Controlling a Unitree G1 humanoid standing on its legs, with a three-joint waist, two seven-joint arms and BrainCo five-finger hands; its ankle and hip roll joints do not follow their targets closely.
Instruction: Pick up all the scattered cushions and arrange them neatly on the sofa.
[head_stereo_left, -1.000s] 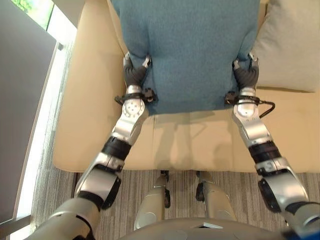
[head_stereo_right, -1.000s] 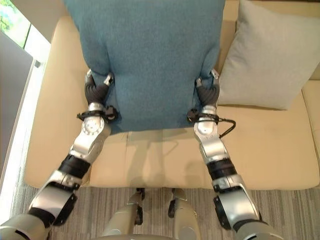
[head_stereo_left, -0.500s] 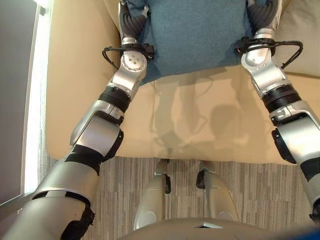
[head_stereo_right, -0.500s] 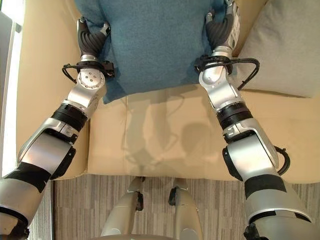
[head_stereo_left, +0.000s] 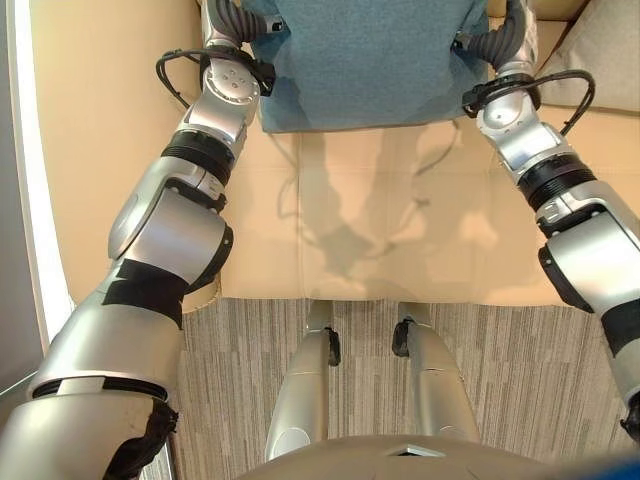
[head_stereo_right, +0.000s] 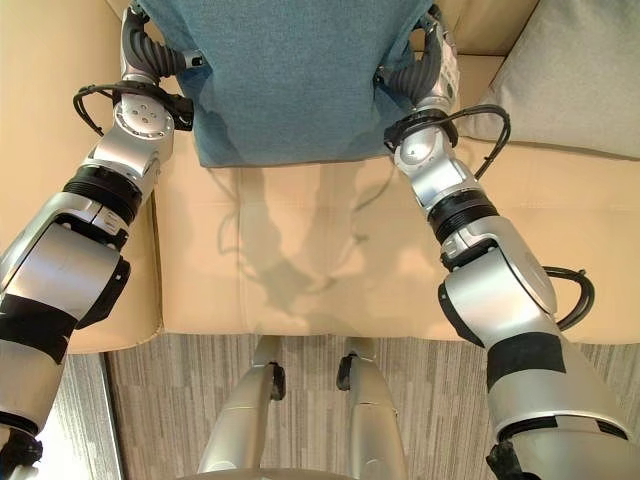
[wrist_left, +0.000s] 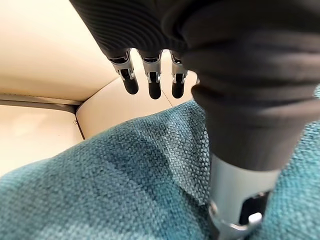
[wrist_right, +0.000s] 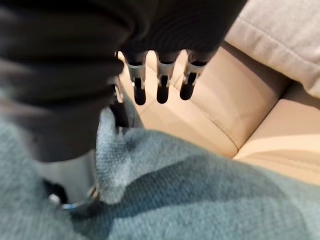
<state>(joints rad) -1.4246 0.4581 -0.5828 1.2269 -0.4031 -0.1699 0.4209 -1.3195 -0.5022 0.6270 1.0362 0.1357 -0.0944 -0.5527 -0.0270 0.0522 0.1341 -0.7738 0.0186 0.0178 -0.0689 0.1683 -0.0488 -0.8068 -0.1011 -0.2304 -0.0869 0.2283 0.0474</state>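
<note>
While each hand opens at one side edge, left hand (head_stereo_left: 228, 15) and right hand (head_stereo_right: 425, 68), the square teal woven cushion (head_stereo_right: 290, 70) rests between them on the tan leather sofa (head_stereo_left: 400, 240), being released for tidy placement.

The teal cushion (head_stereo_right: 290, 70) runs off the top edge of both eye views, so I cannot see its upper part or whether it reaches the sofa (head_stereo_right: 330, 250) backrest. My left hand (head_stereo_right: 140, 45) and right hand (head_stereo_right: 425, 70) are cut by that same edge; their fingertips lie out of frame there. In my left wrist view my thumb (wrist_left: 240, 200) presses into the fabric, its tip buried. The grey cushion (head_stereo_right: 570, 75) is cropped at the right edge, its far side unseen.
</note>
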